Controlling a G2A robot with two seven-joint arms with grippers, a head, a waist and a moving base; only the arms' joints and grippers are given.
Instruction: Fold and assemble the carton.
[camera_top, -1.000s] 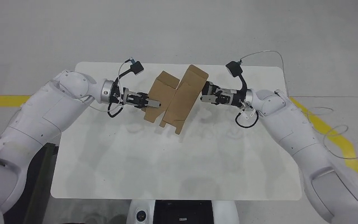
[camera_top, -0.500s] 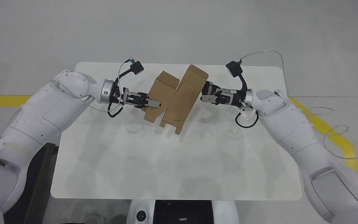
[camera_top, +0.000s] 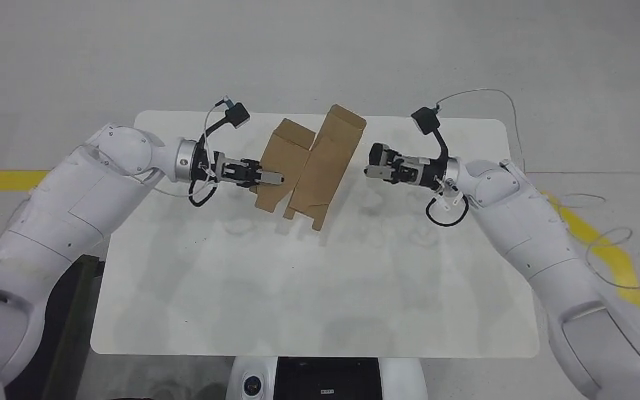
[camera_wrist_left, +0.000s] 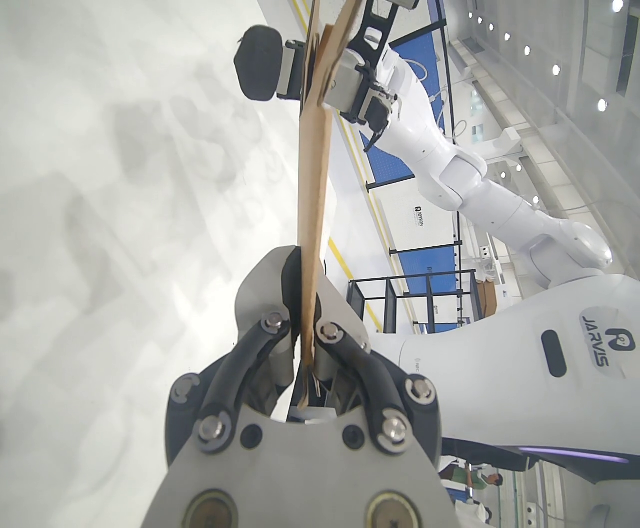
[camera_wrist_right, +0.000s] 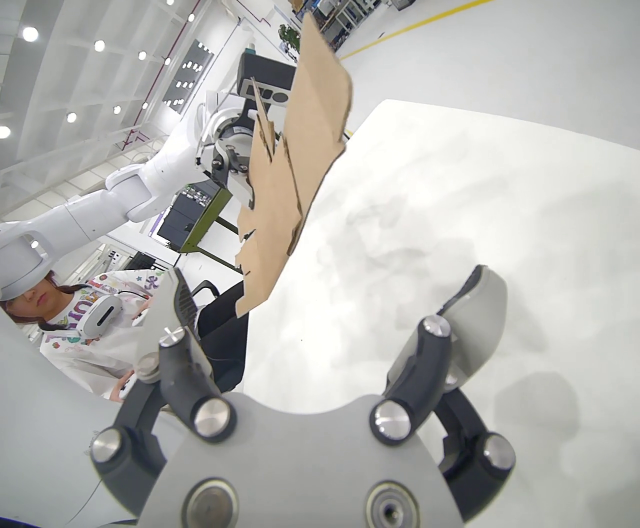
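Well, the left gripper (camera_top: 272, 180) is clamped tight on one edge of the flat cardboard carton (camera_top: 312, 170), holding it out in front of itself above the white table (camera_top: 300, 290). Facing it from the carton's far side, the right gripper (camera_top: 369, 160) has its fingers spread wide, near the cardboard but not touching it

A white table (camera_top: 300, 300) stands on a grey floor (camera_top: 300, 50) crossed by a yellow line (camera_top: 20, 180).
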